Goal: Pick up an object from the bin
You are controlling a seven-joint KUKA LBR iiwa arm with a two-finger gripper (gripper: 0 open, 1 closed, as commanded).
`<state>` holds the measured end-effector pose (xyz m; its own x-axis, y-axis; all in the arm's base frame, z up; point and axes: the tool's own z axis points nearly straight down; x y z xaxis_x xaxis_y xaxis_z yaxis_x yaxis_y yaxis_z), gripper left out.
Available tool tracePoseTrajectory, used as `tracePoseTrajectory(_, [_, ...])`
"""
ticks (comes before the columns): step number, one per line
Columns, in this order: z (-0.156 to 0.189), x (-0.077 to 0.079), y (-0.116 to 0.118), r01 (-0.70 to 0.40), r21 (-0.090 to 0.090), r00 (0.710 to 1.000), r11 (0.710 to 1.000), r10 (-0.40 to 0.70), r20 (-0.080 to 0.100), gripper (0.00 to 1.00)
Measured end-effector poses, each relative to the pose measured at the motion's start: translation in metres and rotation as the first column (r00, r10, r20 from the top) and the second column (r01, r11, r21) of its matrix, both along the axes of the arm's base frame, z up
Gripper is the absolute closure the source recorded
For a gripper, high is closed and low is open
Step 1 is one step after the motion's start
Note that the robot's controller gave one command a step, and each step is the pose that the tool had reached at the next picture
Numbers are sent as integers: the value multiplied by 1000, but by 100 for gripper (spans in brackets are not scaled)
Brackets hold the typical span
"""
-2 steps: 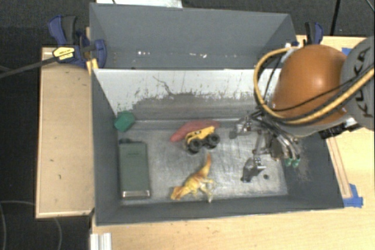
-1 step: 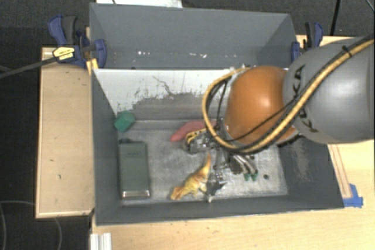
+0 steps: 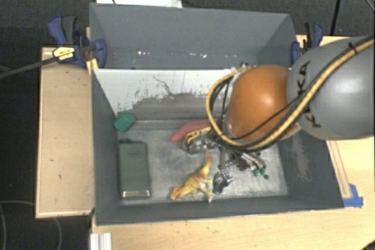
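1. One yellow toy dinosaur [image 3: 192, 185] lies at the front middle of the grey bin [image 3: 176, 38]. The gripper [image 3: 220, 180] is low at its right end.
2. Whether the jaws stand apart or together cannot be told; the orange wrist cover [image 3: 258, 102] hangs over them.
3. Behind the dinosaur lie one red oblong thing [image 3: 187, 129] and one yellow-and-black thing [image 3: 195, 137] of unclear kind.
4. At the left are one flat grey-green box [image 3: 133, 170] and one green lump [image 3: 124, 121].
5. Small green bits [image 3: 261, 171] lie under the arm, too hidden to count.

Yellow toy dinosaur [image 3: 193, 184], green lump [image 3: 123, 121], pinkish-red piece [image 3: 188, 129] and dull green box [image 3: 133, 170] against a grey bin [image 3: 187, 32].
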<state>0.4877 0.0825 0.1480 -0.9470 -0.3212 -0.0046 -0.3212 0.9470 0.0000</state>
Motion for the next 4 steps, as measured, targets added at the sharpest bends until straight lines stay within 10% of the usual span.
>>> tracePoseTrajectory(1, [-67, -4, 13, -187, -1, 982, 982, 187, 14, 0])
tracePoseTrajectory(2, [-87, -3, 18, -320, 1, 947, 947, 320, 20, 100])
tracePoseTrajectory(4, [-80, -4, 18, -344, 1, 939, 939, 344, 16, 100])
